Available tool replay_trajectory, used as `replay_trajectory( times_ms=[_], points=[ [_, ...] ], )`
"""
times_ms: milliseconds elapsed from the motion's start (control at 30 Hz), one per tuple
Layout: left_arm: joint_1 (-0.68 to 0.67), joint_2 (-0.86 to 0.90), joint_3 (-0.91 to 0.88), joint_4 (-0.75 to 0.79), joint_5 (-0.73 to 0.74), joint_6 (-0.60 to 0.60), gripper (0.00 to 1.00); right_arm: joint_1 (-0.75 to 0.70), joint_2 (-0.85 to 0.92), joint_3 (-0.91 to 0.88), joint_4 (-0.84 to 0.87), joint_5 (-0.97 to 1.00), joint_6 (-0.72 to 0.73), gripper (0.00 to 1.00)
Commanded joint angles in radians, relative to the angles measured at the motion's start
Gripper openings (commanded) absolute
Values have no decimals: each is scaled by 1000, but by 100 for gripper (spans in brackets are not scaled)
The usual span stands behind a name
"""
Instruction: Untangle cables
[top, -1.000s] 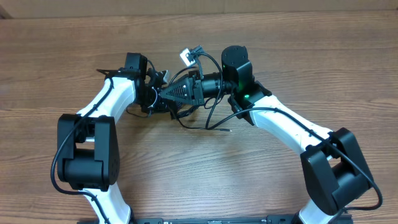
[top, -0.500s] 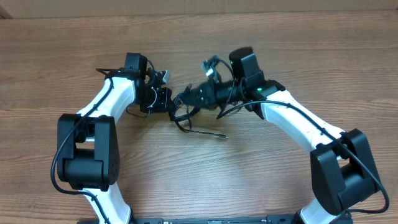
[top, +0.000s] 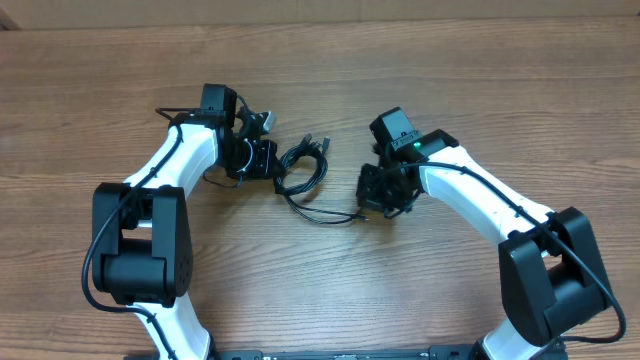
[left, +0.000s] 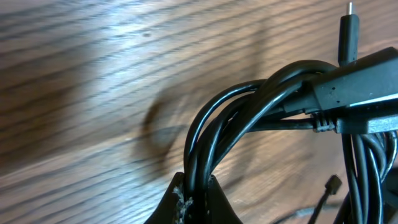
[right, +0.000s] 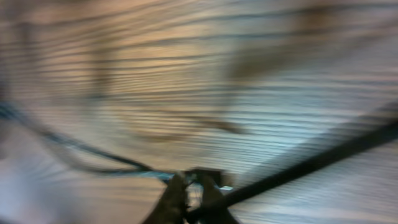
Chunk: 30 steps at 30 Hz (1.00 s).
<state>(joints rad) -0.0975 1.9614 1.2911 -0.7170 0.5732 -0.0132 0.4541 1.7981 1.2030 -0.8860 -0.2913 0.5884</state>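
the table (top: 480, 90) leaves plenty of bare wood around the work, with its far edge well behind both arms and open boards in front between the arm bases. the right arm (top: 480, 200) has changed most: a second ago it reached across to the left gripper, and it has since swung back to its own side and dropped low. the left arm (top: 185, 160) has stayed put. the left gripper (top: 262, 160) is clamped on the cables (top: 300, 168), which now lie as a loose loop just beside it; its wrist view shows the cords rising from between its fingers. two thin strands have been drawn out of the loop toward the right gripper (top: 372, 205), so a first cord looks partly freed, though its root is still in the bundle. that gripper's fingers stand close together, but blur hides whether they pinch the strands. a plug (top: 318, 142) pokes out at the loop's far side.
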Motion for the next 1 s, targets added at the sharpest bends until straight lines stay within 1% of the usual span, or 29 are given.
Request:
replay_trajectory(
  times_ms=[0, 67, 100, 233, 300, 367, 500, 567, 600, 667, 767, 867, 967],
  points=[
    [18, -13, 13, -5, 155, 41, 4, 0, -27, -12, -22, 158, 13, 25],
    [35, -13, 13, -20, 206, 42, 4, -6, -27, -12, -24, 161, 13, 52],
    [45, -13, 13, -32, 241, 42, 4, -13, -27, -12, -23, 161, 13, 57],
    [76, -13, 13, -62, 344, 45, 4, -45, -27, -11, -13, 143, 13, 58],
    [87, -13, 13, -69, 388, 45, 4, -76, -27, -10, -8, 75, 2, 53],
    [95, -13, 13, -73, 443, 45, 4, -119, -27, -10, 0, -72, -68, 48],
    [99, -13, 13, -72, 564, 48, 4, -230, -27, -10, -7, -360, -162, 42],
    [100, -13, 13, -72, 638, 73, 4, -281, -27, -10, -6, -414, -169, 42],
    [100, -13, 13, -72, 676, 90, 4, -316, -27, -10, -2, -421, -168, 43],
    [100, -13, 13, -71, 730, 119, 4, -376, -27, -10, 19, -413, -168, 53],
    [100, -13, 13, -72, 739, 158, 4, -472, -27, -10, 76, -404, -167, 59],
    [99, -13, 13, -76, 740, 208, 4, -547, -27, -10, 125, -379, -166, 61],
    [92, -13, 13, -86, 737, 291, 4, -611, -27, -10, 142, -329, -99, 62]
  ],
)
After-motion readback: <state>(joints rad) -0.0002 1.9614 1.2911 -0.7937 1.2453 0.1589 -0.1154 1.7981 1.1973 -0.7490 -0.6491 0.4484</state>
